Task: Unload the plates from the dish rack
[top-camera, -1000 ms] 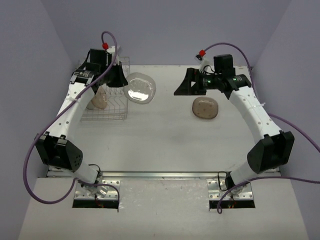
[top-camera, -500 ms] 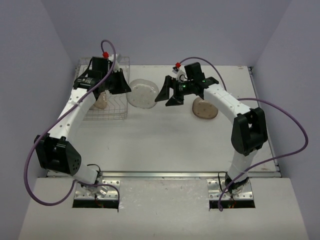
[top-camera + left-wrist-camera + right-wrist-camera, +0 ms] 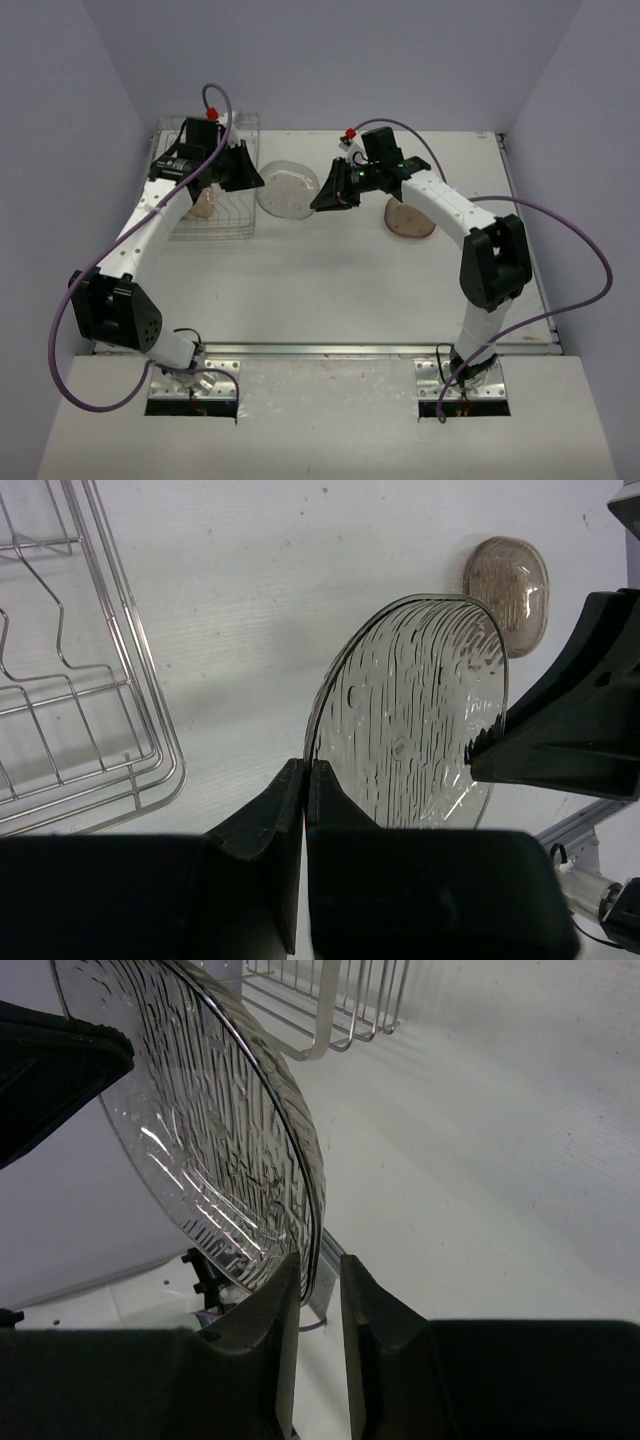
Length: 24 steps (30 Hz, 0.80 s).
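The left gripper (image 3: 307,770) is pinched tight on the left rim of a clear plate (image 3: 420,720), holding it roughly flat in the air at upper centre of the overhead view, just right of the dish rack (image 3: 215,215). The right gripper (image 3: 320,1270) has its jaws narrowed either side of the opposite rim, with a sliver of gap showing. This looks like a handover. Next, the right should clamp before the left lets go, then lay the plate near the brownish plate (image 3: 410,220) on the table (image 3: 330,290). A pale plate (image 3: 205,203) sits in the rack.
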Tool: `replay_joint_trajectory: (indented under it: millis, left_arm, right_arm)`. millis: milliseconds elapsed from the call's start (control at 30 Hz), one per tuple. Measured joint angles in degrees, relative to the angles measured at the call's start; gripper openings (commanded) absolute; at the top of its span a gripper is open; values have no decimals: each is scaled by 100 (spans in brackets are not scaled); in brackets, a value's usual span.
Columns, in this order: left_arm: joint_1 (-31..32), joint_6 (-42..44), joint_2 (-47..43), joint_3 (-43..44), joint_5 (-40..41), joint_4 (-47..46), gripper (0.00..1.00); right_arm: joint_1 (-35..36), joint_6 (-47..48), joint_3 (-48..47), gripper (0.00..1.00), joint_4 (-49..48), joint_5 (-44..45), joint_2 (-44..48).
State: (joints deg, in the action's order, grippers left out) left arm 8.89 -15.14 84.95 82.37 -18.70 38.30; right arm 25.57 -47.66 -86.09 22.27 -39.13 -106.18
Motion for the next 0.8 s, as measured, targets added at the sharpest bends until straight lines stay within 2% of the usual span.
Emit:
replay_joint_trajectory:
  millis: [133,200,233,267,300,400,433,633,800]
  left_arm:
    - [63,9,0,-58,-38,-76,0]
    - [111,29,0,-83,-1,-81,1]
    - [133,37,0,-85,21,-83,6]
    - [161,53,0,-85,45,-85,20]
    - [189,72,0,-85,49,-88,53]
    - [257,110,-10,-85,-28,-112,96]
    - [278,112,-19,-85,-37,-116,100]
    - [308,175,-98,-85,268,-118,100]
    - [265,252,-105,-56,634,-61,100]
  right_arm:
    - [9,-88,-23,2,-22,-31,-124]
    - [8,-111,-30,0,-7,-26,-183]
    - [8,-124,-31,0,7,-24,-212]
    - [8,-132,-35,0,17,-21,-238]
    - [8,-127,-39,0,33,-11,-258]
    - [-19,-44,-41,0,71,98,-267]
    - [-40,2,-41,0,72,147,-267]
    - [-374,389,81,0,221,294,-131]
    - [-1159,1365,469,0,836,548,439]
